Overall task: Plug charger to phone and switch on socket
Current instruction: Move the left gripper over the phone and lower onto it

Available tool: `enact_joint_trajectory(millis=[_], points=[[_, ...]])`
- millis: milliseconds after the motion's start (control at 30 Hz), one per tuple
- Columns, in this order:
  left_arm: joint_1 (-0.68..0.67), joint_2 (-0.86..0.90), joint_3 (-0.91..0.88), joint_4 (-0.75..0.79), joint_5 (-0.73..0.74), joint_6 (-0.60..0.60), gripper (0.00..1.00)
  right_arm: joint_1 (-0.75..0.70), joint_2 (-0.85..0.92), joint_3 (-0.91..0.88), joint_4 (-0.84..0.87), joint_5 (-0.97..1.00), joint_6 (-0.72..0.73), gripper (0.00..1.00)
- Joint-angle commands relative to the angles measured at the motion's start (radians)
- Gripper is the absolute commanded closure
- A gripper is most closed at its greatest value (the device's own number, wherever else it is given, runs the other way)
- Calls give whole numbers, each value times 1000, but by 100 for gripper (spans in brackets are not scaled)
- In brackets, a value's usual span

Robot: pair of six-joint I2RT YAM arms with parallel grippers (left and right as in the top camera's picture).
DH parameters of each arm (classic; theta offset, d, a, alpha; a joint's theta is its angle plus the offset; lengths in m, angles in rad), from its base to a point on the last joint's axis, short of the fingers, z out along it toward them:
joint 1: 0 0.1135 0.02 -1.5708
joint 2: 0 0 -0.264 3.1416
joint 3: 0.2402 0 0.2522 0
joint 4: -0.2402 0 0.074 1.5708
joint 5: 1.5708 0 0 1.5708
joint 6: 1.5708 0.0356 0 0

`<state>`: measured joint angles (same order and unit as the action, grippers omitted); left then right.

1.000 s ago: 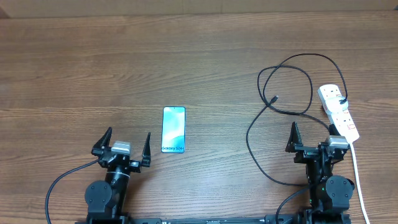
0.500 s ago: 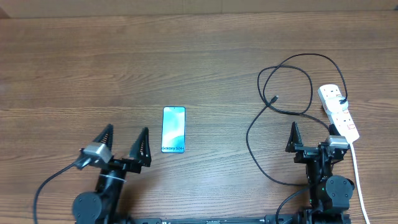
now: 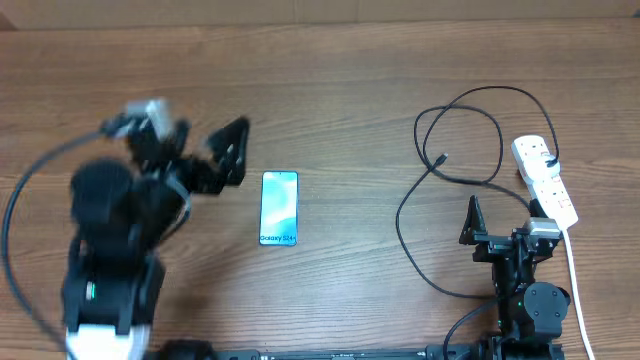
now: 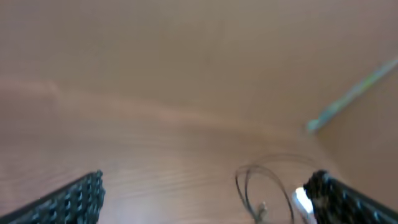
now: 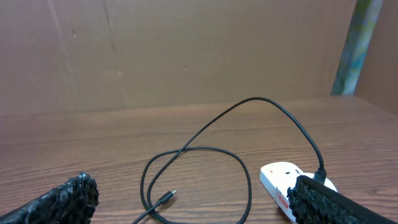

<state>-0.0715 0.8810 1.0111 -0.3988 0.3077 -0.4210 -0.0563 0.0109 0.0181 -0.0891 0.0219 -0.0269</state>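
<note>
The only thing here that holds anything is the socket point(image 3: 545, 180), a white strip lying at the right side of the bench point(image 3: 340, 100). The white charger point(image 3: 399, 218) sits in the outlet at its far end, seen more plainly from the right wrist, where the cable point(image 5: 205, 149) drops into the white block point(image 5: 283, 180). We cannot tell how its switches stand, as they are too small. From that outlet the cable loops out over the wood to the left of the strip, and its small free tip point(image 3: 441, 160) lies loose on the bench inside the loop, well apart from the phone point(image 3: 279, 208). The phone lies flat, screen up, left of centre with bare wood on every side. The left gripper point(image 3: 195, 140) is just to its left, blurred, with jaws spread wide and nothing between them; its wrist view is blurred too and shows the spread tips point(image 4: 205, 199) over the wood. The right gripper point(image 3: 503, 225) stands near the front edge, jaws likewise released and empty, one finger just beside the near end of the strip and its thick white cord point(image 3: 573, 280). Between phone and cable we see a broad strip of bare bench, and more towards the far edge.
</note>
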Motion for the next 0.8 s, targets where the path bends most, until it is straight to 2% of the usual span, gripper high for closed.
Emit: enact_joint_trajectory(millis=[0, 100, 233, 300, 400, 467, 600, 767], points=[[-126, 250, 233, -234, -50, 6, 0, 5, -7, -10, 7, -5, -7, 0], [-239, 408, 319, -382, -163, 6, 0, 5, -7, -10, 8, -5, -7, 0], [-296, 512, 319, -420, -163, 76, 0, 5, -7, -10, 7, -5, -7, 0], [-298, 566, 319, -394, -140, 63, 0, 5, -7, -10, 7, -5, -7, 0], [-294, 669, 319, -477, -18, 97, 0, 5, -7, -10, 7, -5, -7, 0], [-295, 693, 319, -522, -34, 84, 0, 5, -7, -10, 7, -5, -7, 0], [-317, 697, 320, -621, -190, -19, 0, 5, -7, -10, 7, -5, -7, 0], [-355, 697, 320, -727, -300, -59, 0, 5, -7, -10, 8, -5, -7, 0]])
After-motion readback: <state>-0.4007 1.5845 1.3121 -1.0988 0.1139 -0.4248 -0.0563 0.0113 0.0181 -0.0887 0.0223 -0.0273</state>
